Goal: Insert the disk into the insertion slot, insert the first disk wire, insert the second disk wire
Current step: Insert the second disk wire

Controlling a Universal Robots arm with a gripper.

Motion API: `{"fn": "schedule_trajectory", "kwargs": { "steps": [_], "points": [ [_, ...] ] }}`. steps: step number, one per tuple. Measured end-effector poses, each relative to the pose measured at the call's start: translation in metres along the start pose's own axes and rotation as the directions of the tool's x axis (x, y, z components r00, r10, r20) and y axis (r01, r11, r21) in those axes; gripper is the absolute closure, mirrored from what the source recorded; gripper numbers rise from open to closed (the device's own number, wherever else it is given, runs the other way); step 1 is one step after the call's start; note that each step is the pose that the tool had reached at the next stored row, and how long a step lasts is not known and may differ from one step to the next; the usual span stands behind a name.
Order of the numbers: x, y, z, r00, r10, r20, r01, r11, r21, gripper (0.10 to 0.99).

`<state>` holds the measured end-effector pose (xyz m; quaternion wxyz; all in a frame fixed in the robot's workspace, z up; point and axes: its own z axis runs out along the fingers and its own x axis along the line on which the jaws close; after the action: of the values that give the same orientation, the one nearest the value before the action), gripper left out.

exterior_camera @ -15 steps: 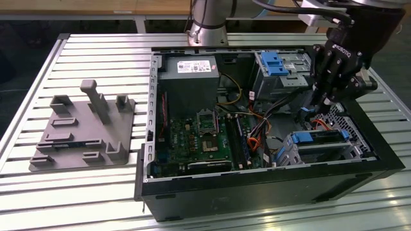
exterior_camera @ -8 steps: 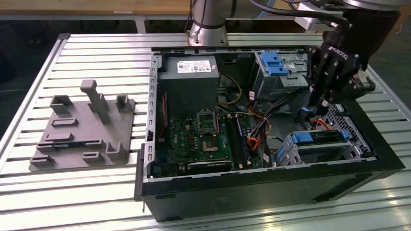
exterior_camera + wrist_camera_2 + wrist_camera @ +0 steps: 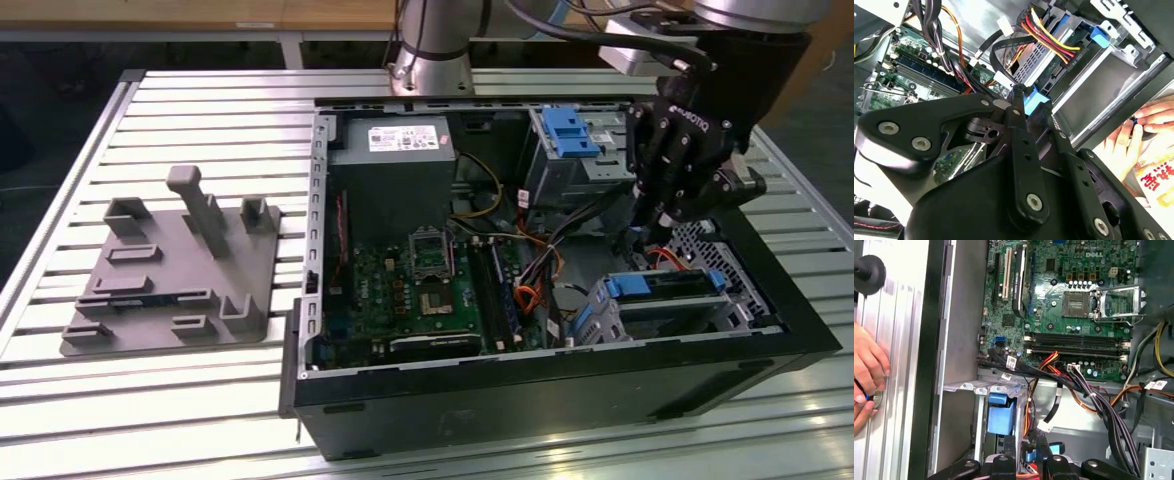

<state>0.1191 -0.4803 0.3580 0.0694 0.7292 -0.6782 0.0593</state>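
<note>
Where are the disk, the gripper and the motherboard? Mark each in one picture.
disk (image 3: 625, 287), exterior view, blue caddy end
gripper (image 3: 643, 232), exterior view, lower tip
motherboard (image 3: 400, 290), exterior view, green board surface

A wide surface (image 3: 200, 110) of silver metal slats, with narrow grooves between them, fills most of the exterior view. The slats run from the exterior view's left to its right. The near part of it shines almost white with reflected light. Behind its far edge there is a light brown wooden board (image 3: 160, 12) with a white bar (image 3: 200, 36) just under it. On the exterior view's left, beside the surface, the floor (image 3: 34, 90) is dark. The same silver slats (image 3: 904, 390) show in the first wrist view.
</note>
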Motion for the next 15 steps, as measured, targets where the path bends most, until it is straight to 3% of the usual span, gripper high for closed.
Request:
{"fn": "schedule_trajectory", "kwargs": {
  "steps": [2,4,6,9,11,15],
  "points": [
    [-0.0003,0.0002,0.0010,1.0000,0.000,-0.0039,0.000,1.0000,0.001,0.784],
    [-0.0006,0.0022,0.0016,0.9999,0.001,-0.0167,-0.001,1.0000,0.009,0.784],
    [-0.0021,0.0038,0.0015,0.9994,0.006,-0.0328,-0.005,0.9995,0.031,0.784],
    [-0.0066,0.0045,0.0009,0.9991,0.015,-0.0399,-0.012,0.9973,0.072,0.784],
    [-0.0086,0.0070,0.0016,0.9990,0.020,-0.0402,-0.016,0.9969,0.077,0.784],
    [-0.0094,0.0103,0.0030,0.9981,0.047,-0.0405,-0.044,0.9964,0.072,0.784]
  ]
}}
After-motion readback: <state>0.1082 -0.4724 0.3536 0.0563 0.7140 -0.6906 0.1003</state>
